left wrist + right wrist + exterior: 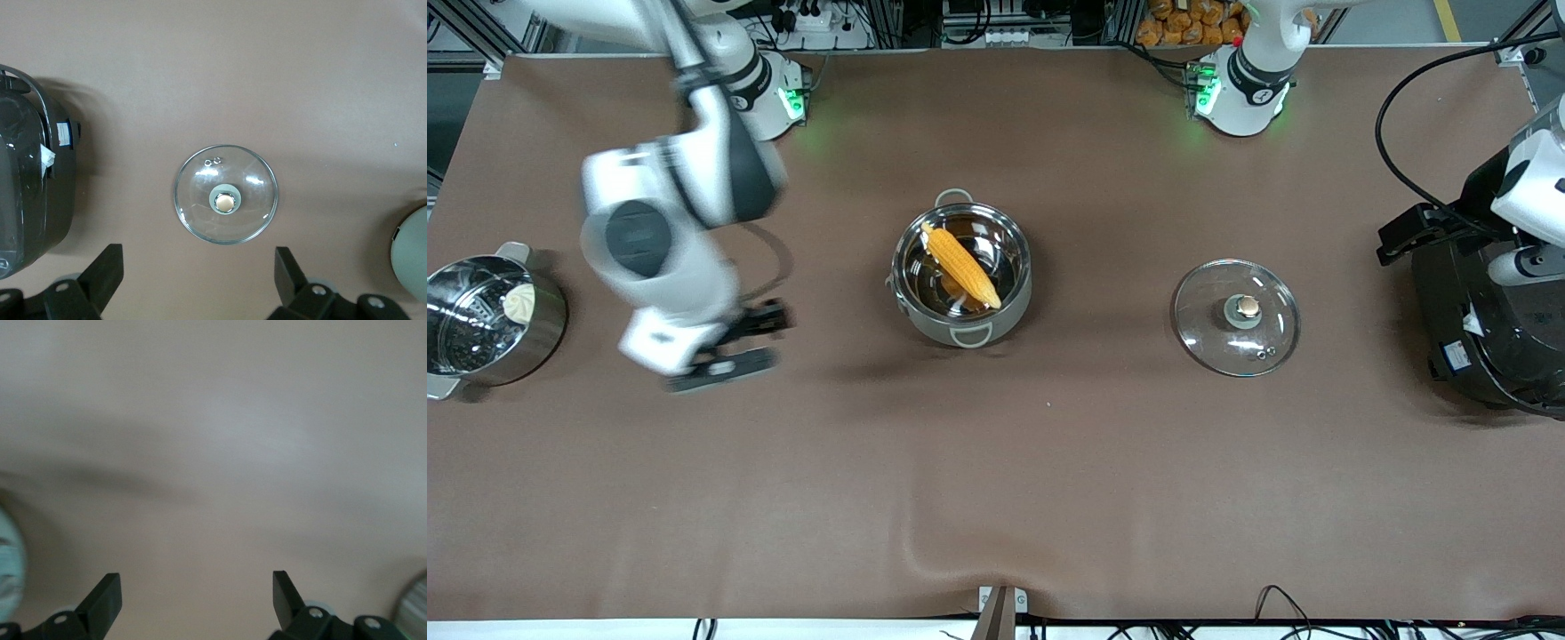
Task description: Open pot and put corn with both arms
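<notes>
Fingers point(107, 600) of the right gripper point(738, 342) spread wide, nothing between them; the gripper hangs over bare counter point(996, 462) between the pot point(961, 273) and the steamer pot point(489, 320), its arm blurred

Fingers point(110, 270) of the left gripper point(197, 277) likewise spread wide and empty; in its own wrist view the gripper sits high over the lid, with the rice cooker at one edge

Pot: mid-counter, uncovered, grey-beige wall, one loop handle toward the front camera and one toward the arm bases

Corn point(960, 264): inside the pot, lying slantwise across the shiny bottom

Lid point(1236, 316): clear glass, knob up, flat on the counter, well apart from the pot toward the left arm's end

Rice cooker point(1485, 329): black, farther from the pot than the lid, same end

Steamer pot: at the right arm's end, white bun point(519, 302) on its insert
</notes>
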Controlling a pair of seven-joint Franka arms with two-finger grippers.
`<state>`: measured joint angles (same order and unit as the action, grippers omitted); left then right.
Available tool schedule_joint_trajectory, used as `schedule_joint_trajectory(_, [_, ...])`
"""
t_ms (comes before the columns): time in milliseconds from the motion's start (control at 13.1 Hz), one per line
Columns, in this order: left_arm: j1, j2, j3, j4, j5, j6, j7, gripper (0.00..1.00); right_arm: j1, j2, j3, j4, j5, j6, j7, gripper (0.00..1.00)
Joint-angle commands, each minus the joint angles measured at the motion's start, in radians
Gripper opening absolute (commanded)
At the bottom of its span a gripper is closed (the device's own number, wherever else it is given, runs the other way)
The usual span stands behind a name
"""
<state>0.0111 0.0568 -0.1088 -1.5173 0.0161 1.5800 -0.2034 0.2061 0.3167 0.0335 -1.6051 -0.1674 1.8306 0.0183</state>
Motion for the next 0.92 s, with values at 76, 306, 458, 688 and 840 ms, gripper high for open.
schedule_joint_trajectory(76, [-0.006, 0.009, 0.009, 0.026, -0.001, -0.024, 0.088, 1.0, -0.127, -0.126, 0.034, -0.025, 0.035, -0.091, -0.015, 1.0])
schedule_joint_trajectory(306, [-0.006, 0.011, 0.009, 0.026, -0.005, -0.038, 0.104, 1.0, -0.183, -0.227, 0.032, -0.039, 0.12, -0.172, -0.02, 1.0])
schedule_joint_trajectory(458, [-0.006, 0.009, 0.009, 0.028, -0.004, -0.046, 0.101, 1.0, -0.214, -0.296, 0.032, -0.074, 0.143, -0.174, -0.027, 1.0])
schedule_joint_trajectory(688, [-0.005, 0.009, 0.009, 0.028, -0.004, -0.049, 0.099, 1.0, -0.253, -0.347, 0.034, -0.09, 0.144, -0.185, -0.027, 1.0])
schedule_joint_trajectory(840, [-0.005, 0.008, 0.009, 0.028, -0.004, -0.049, 0.098, 1.0, -0.287, -0.35, 0.032, -0.088, 0.195, -0.186, -0.044, 1.0])
